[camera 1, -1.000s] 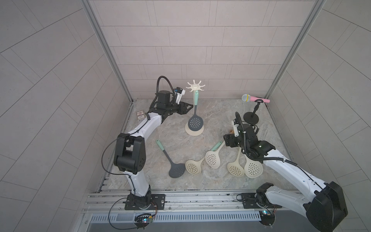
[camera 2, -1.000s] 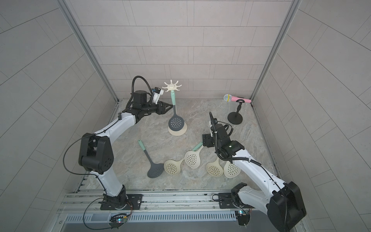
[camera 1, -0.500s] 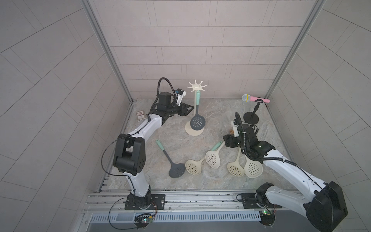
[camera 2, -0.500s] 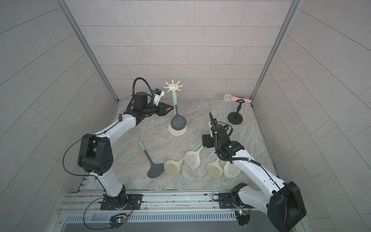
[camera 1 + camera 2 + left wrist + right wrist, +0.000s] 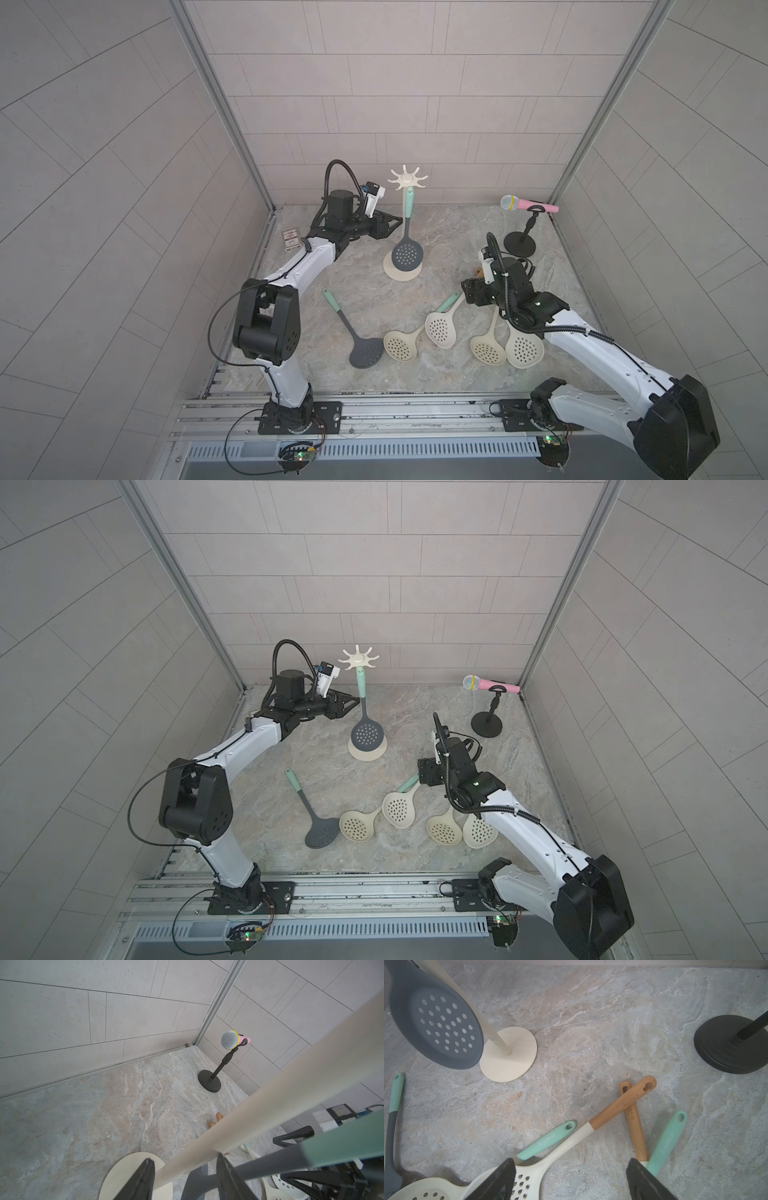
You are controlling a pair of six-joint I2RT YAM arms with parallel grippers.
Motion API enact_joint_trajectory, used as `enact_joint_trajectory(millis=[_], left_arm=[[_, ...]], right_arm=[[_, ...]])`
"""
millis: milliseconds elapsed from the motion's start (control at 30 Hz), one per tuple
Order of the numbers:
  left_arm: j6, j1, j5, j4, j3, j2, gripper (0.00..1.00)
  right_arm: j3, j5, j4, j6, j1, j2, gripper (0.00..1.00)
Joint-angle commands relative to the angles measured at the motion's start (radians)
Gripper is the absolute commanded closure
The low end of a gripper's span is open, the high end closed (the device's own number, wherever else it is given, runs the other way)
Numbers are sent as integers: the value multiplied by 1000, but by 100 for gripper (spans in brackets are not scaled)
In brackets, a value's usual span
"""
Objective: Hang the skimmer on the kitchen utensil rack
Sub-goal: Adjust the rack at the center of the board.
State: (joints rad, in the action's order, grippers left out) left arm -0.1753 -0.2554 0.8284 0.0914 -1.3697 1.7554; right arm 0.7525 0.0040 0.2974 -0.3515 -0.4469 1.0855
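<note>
Barely anything has moved: the grey skimmer [image 5: 407, 253] hangs on the rack [image 5: 408, 179], left jaws half open beside its handle [image 5: 409, 203], empty; right jaws wide, empty. Probably light and stiff; grip the teal handle.

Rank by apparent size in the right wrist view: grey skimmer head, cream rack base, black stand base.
Grey skimmer head: largest, but nearest the camera.
Black stand base, then cream rack base: the black one looks larger, though partly cut off.

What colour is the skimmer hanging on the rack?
The skimmer is dark grey with a mint-green handle, clearest in a top view.
</note>
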Motion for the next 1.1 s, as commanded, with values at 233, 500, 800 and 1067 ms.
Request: enact_joint_trajectory(millis=[233,500,800,1067], left_arm=[[-12,-13,16,118,78,-64,47],[-5,-31,14,114,11,-16,47],[10,-54,3,137,-51,54,48],[22,-64,-29,168,-57,81,98]], right_arm=[[-16,-2,-9,11,-5,-24,14],[-18,2,-9,6,-6,-31,14],[-17,21,9,15,-6,-62,14],[-18,19,-7,10,-5,-41,14]])
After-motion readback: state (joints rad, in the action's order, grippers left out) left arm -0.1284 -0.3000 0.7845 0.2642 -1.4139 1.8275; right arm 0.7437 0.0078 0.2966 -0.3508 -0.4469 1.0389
